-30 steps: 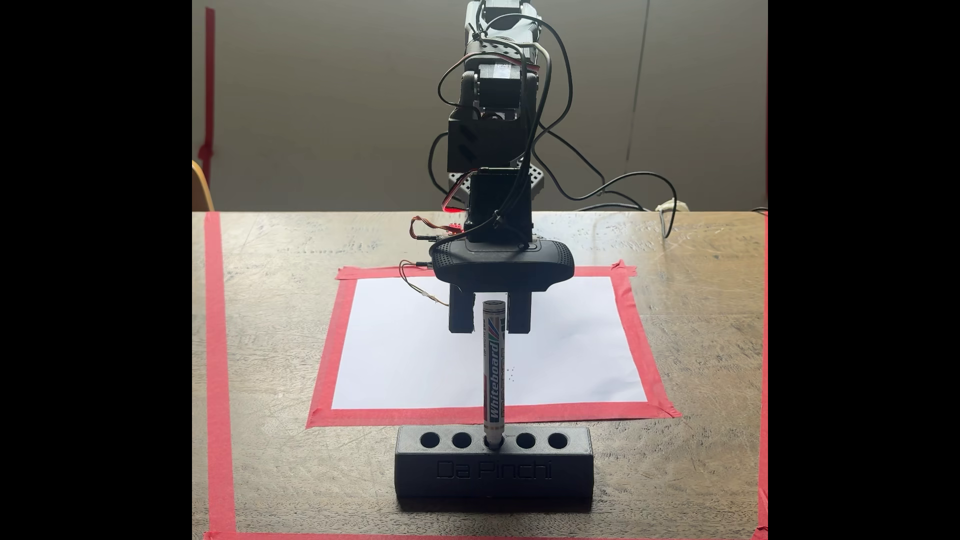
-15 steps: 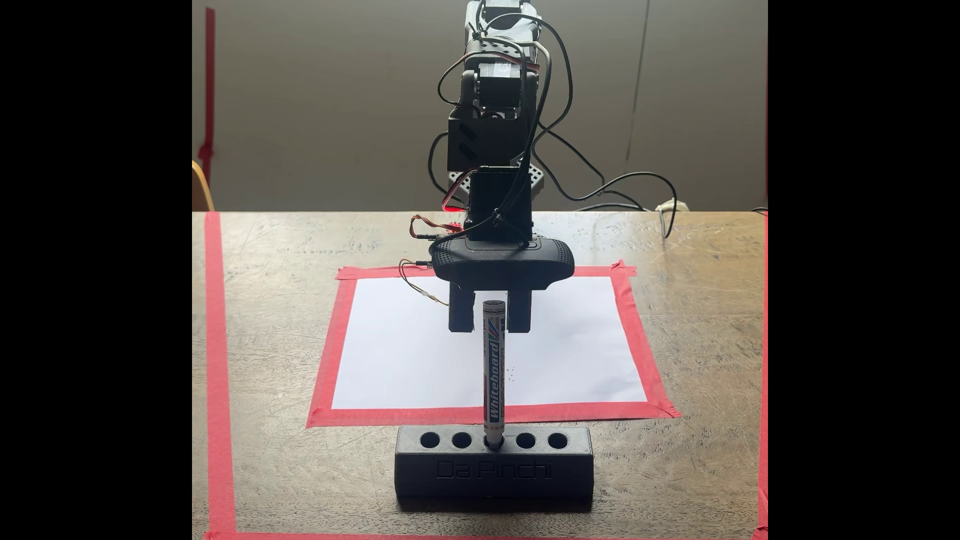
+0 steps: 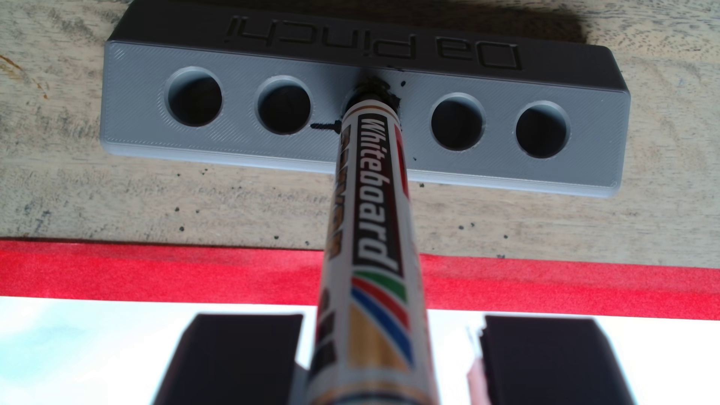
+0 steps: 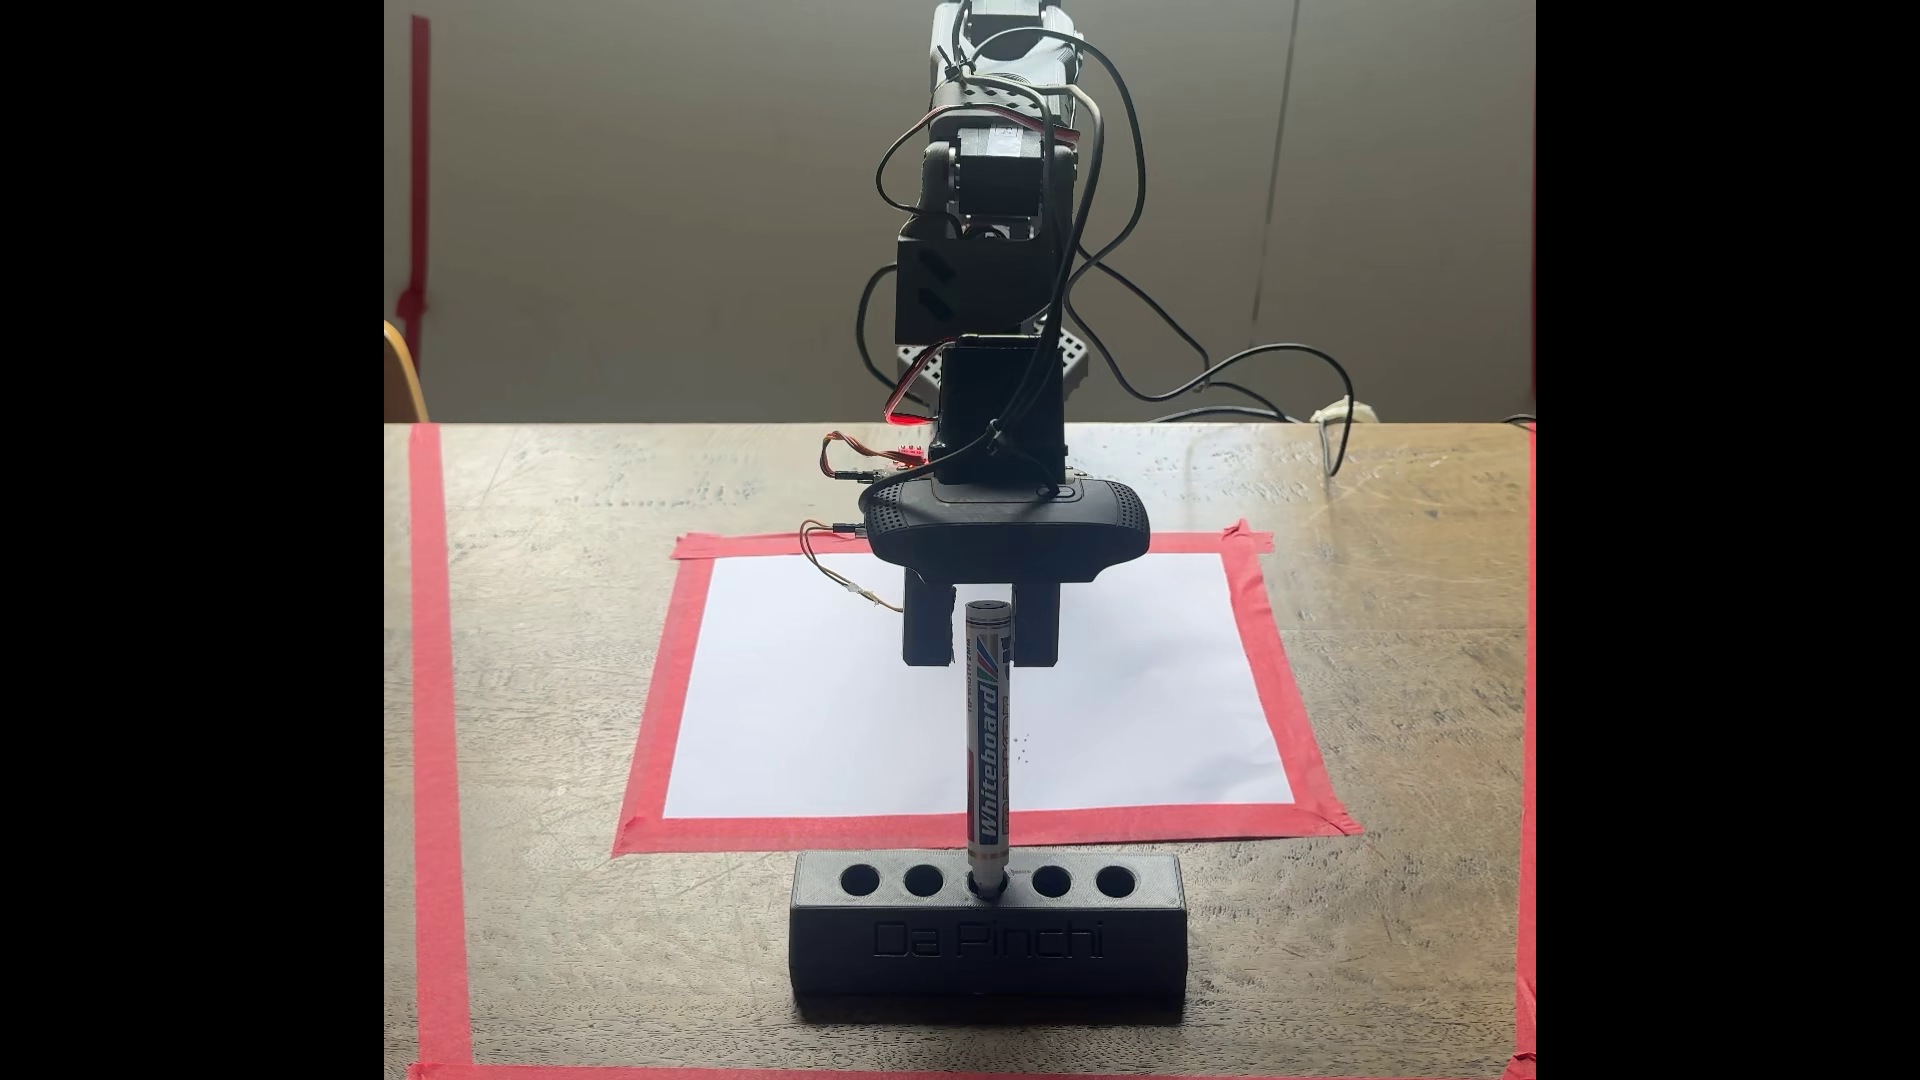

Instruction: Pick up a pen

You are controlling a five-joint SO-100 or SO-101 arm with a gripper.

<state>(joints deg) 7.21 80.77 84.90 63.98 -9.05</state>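
Block (image 4: 987,945): black, oblong, five holes in a row along the top, lettered "Da Pinchi" on the near face. Sat toward the near edge of the tabletop (image 4: 623,987), about midway between its left and right edges in the fixed view. Appeared grey on top in the wrist view (image 3: 233,155), with the lettering upside down.

Pen (image 4: 988,727): whiteboard marker, pale barrel printed "Whiteboard", with red, blue and green stripes. Stood tip-down and nearly upright in the middle hole of the block, with two empty holes on either side. Ran up the centre of the wrist view (image 3: 370,218).

Tape frame (image 4: 810,833): red, just behind the block, bordering a white paper (image 4: 831,727) taped flat at mid-tabletop. Seen in the wrist view as a red band (image 3: 156,268) with the paper (image 3: 78,342) below it.

Outer tape (image 4: 442,727): red strip, ran front to back near the tabletop's left edge.

Claw (image 4: 982,659): black, two blocky fingers, pointed down over the paper. Spread, with one finger on each side of the pen's upper end and nothing pinched. In the wrist view (image 3: 393,323), left finger close beside the barrel, contact not discernible; right finger clearly apart from it.

Webcam (image 4: 1003,530): black, mounted crosswise directly above the claw.

Arm (image 4: 977,280): dark, rose behind the claw toward the tabletop's far edge.

Cables (image 4: 1195,384): black, looped off the arm to the far right.
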